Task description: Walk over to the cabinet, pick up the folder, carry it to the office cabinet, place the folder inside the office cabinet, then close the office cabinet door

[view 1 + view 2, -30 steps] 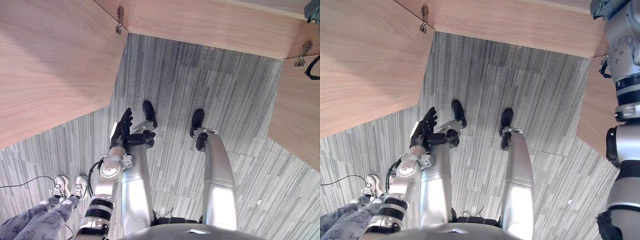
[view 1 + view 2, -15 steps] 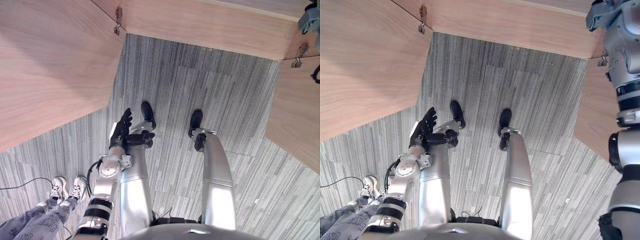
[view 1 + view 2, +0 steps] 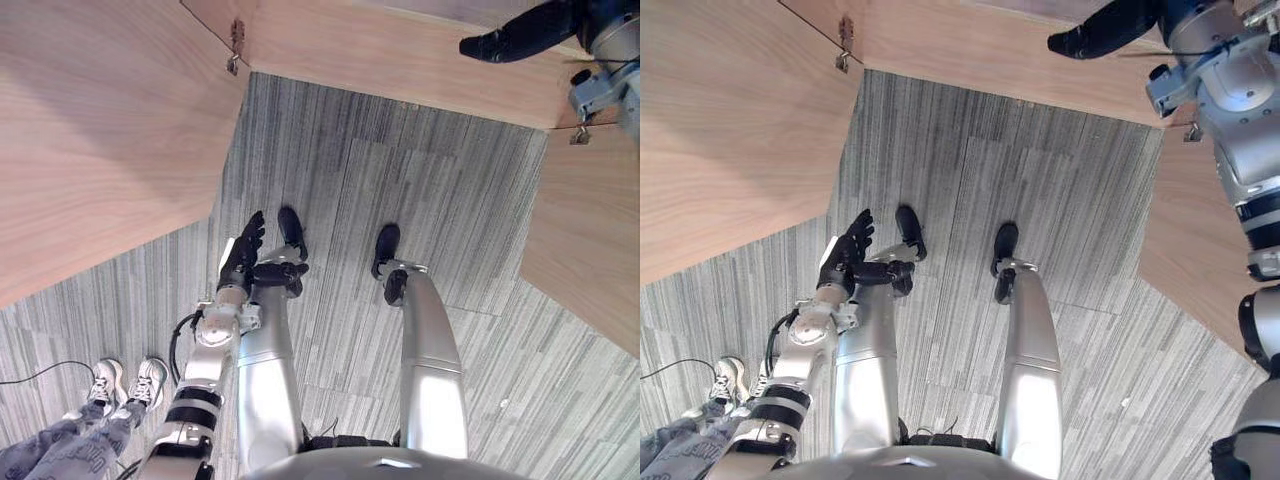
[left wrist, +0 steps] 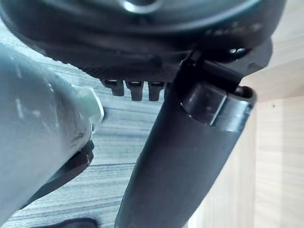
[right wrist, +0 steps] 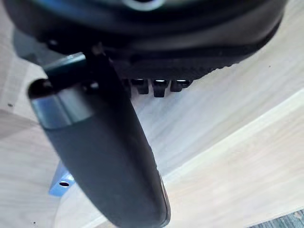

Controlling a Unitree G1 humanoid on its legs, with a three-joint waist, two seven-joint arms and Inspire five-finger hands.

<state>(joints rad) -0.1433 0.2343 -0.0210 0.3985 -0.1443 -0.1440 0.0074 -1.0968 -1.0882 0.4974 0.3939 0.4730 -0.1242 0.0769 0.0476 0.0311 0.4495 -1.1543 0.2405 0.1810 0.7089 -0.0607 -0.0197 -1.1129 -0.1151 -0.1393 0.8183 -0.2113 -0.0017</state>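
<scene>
My right hand [image 3: 520,35] is raised at the upper right, its dark thumb stretched leftwards over the cabinet's pale wooden board [image 3: 400,55]; it holds nothing. In the right wrist view its thumb [image 5: 104,156] lies before light wood, and a small blue corner [image 5: 61,183] pokes out beside it; what it belongs to I cannot tell. My left hand [image 3: 243,255] hangs low by my left side over the grey carpet, fingers straight and empty. The left wrist view has its thumb [image 4: 190,156] against carpet and a wooden panel.
The cabinet's left door [image 3: 100,130] stands swung out wide, with a metal hinge [image 3: 236,45] at its top. The right door [image 3: 585,240] stands out at the right edge. A person's legs and pale shoes [image 3: 100,385] are at the lower left on the striped carpet.
My right hand has come into sight at the upper right and its thumb reaches leftwards over the cabinet board. The left hand has stayed by my side.
</scene>
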